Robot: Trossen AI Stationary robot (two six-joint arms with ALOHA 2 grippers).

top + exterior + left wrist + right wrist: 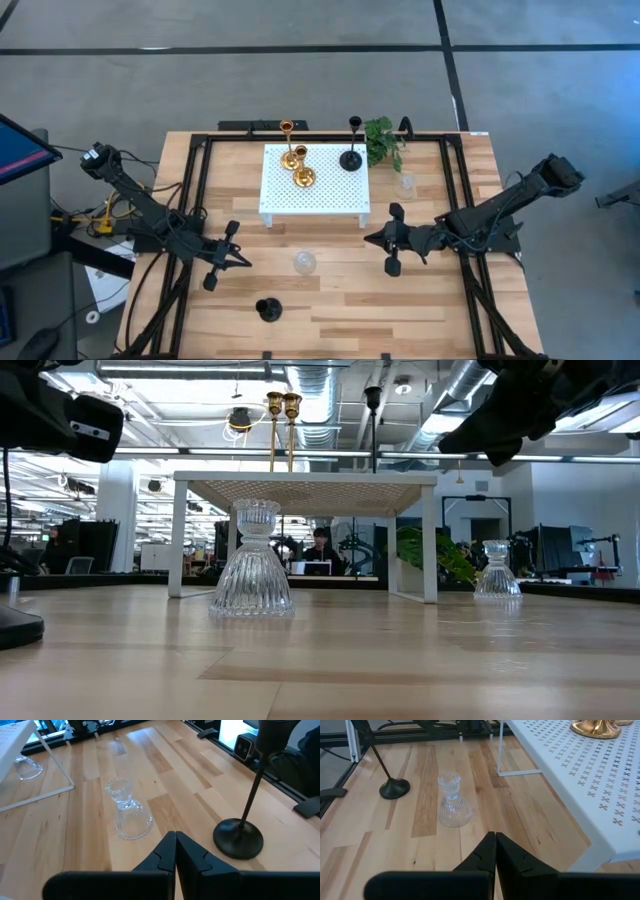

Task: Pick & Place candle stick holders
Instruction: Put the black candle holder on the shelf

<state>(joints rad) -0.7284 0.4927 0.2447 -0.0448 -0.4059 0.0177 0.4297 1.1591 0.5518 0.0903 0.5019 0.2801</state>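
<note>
Glass holder [304, 263] on our counter [330, 310] between our left gripper [240, 258] and right gripper [372, 239], both jaws closed and empty, black holder [268, 310] near the left.

A white perforated stand [314, 188] sits on the wooden counter [330, 300]; a small green leafy plant [382, 140] stands just beside the stand's corner.

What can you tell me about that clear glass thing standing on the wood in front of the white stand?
The clear glass candle holder is short and squat: a ribbed, bell-shaped base flaring to a scalloped edge, a narrow neck, and a small open cup on top. It stands upright and empty on the bare wooden table, in front of the white perforated stand, between the two arms. Nothing touches it.
</note>
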